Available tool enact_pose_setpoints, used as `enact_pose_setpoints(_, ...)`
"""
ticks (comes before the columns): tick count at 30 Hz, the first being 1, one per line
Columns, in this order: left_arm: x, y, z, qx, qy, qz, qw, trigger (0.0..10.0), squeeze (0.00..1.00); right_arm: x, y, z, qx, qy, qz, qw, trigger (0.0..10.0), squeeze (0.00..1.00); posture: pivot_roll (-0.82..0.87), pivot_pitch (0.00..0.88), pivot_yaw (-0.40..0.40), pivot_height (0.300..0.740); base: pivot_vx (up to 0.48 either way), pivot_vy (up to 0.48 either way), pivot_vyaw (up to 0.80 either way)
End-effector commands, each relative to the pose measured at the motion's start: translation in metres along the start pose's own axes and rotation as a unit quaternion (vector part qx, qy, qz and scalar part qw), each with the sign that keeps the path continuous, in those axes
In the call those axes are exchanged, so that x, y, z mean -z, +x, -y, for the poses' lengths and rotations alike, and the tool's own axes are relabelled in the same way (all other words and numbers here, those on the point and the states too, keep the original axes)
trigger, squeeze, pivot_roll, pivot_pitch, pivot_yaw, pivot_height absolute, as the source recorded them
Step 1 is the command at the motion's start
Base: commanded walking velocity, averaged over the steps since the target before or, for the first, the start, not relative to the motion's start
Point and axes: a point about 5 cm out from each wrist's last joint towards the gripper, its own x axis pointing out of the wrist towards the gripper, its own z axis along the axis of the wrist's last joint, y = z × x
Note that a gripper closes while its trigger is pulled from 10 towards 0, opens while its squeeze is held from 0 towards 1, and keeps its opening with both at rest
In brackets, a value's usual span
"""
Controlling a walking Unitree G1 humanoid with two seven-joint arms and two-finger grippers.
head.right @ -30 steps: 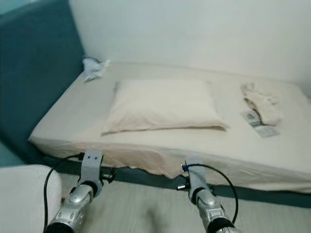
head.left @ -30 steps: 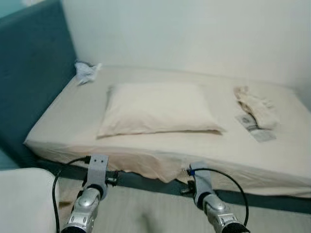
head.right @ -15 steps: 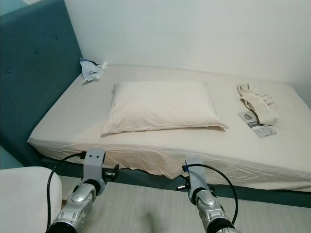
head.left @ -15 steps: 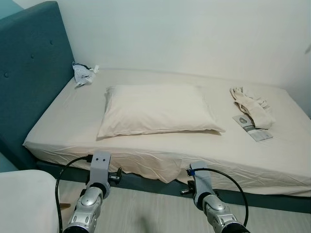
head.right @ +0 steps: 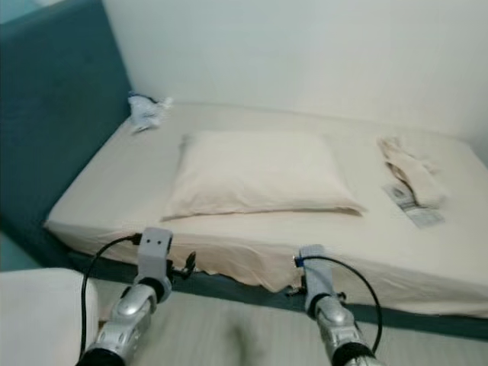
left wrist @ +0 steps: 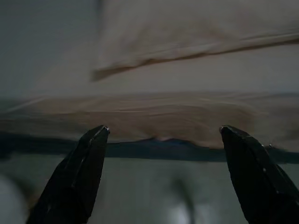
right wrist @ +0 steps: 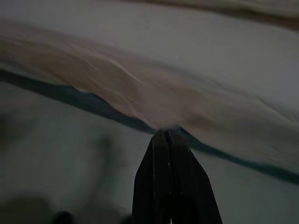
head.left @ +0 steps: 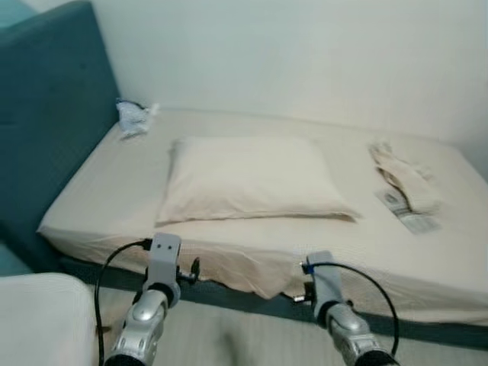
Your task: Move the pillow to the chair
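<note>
— Where's the pillow (head.left: 252,179)?
— Flat on the bed (head.left: 99,198), mid-mattress, near the headboard (head.left: 46,114).
— And the grippers?
— Both low, short of the bed's edge. Left gripper (left wrist: 161,135) has its fingers spread wide, holding nothing. Right gripper (right wrist: 167,140) has its fingers pressed together, empty too.
— Anything else?
— Folded cloth (head.left: 404,175) on the bed, well apart from the pillow.

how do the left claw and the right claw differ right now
The left claw has its two black fingers spread wide apart, while the right claw has its fingers pressed together into one point. The left claw looks toward the pillow on the bed, whereas the right claw faces the sheet's hanging edge. Both hang low before the bed, holding nothing.
</note>
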Motion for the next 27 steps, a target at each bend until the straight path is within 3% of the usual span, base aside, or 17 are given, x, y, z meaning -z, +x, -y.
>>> enact_pose_setpoints(1, -0.0021, 0.0011, 0.0016, 0.002, -0.004, 0.004, 1.000, 10.0, 0.00, 0.0047, -0.0017, 0.0016, 0.000, -0.003, -0.006, 1.000, 10.0, 0.00, 0.05, 0.070, -0.010, 0.740, 0.304, 0.000, 0.00)
enact_pose_setpoints(7, -0.0028, 0.0016, 0.0016, 0.003, -0.004, 0.005, 1.000, 10.0, 0.00, 0.0047, -0.0016, 0.0011, -0.003, 0.000, -0.006, 1.000, 10.0, 0.00, 0.05, 0.066, -0.009, 0.740, 0.302, 0.000, 0.00)
enact_pose_setpoints(17, -0.0030, 0.0018, 0.0022, 0.007, -0.001, 0.005, 1.000, 10.0, 0.00, 0.0051, -0.0019, 0.0000, -0.006, 0.005, -0.003, 1.000, 10.0, 0.00, 0.05, 0.059, -0.005, 0.740, 0.297, 0.000, -0.76)
enact_pose_setpoints(27, -0.0025, 0.0020, 0.0030, 0.009, -0.001, 0.003, 1.000, 10.0, 0.00, 0.0076, -0.0022, -0.0012, -0.010, -0.005, -0.012, 1.000, 10.0, 0.00, 0.05, 0.063, -0.004, 0.740, 0.104, 0.000, 0.00)
